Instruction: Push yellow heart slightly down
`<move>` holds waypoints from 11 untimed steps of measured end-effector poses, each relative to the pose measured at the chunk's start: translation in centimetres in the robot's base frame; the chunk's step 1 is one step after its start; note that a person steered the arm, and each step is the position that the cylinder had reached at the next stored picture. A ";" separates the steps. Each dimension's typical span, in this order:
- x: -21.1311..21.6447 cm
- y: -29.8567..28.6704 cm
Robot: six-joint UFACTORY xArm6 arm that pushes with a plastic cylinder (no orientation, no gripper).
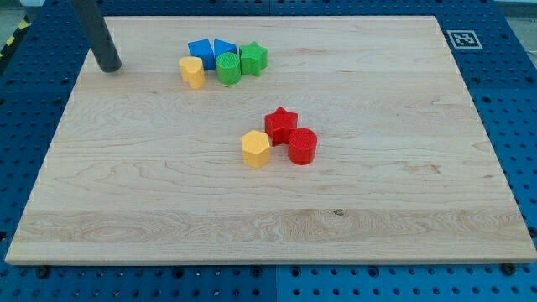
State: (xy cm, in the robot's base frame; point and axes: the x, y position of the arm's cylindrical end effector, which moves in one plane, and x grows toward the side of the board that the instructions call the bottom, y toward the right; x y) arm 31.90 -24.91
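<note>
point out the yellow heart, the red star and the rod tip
yellow heart-shaped block [192, 72]: camera view, on its top face, at the left end of the upper cluster.
red star-shaped block [281, 124]: camera view, on its top face.
my tip [109, 67]: camera view, the dark rod's very end, left of the yellow heart.

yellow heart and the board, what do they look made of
Yellow heart: likely plastic, matte, solid even colour with faint ridges, perhaps printed. Board: light wood, smooth, with visible grain streaks and a small knot. My tip stands to the heart's left, apart.
</note>
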 end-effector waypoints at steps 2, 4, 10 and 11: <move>0.0 2.3; 0.0 4.9; 1.5 8.8; 2.2 9.0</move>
State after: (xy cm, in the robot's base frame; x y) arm 34.08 -15.93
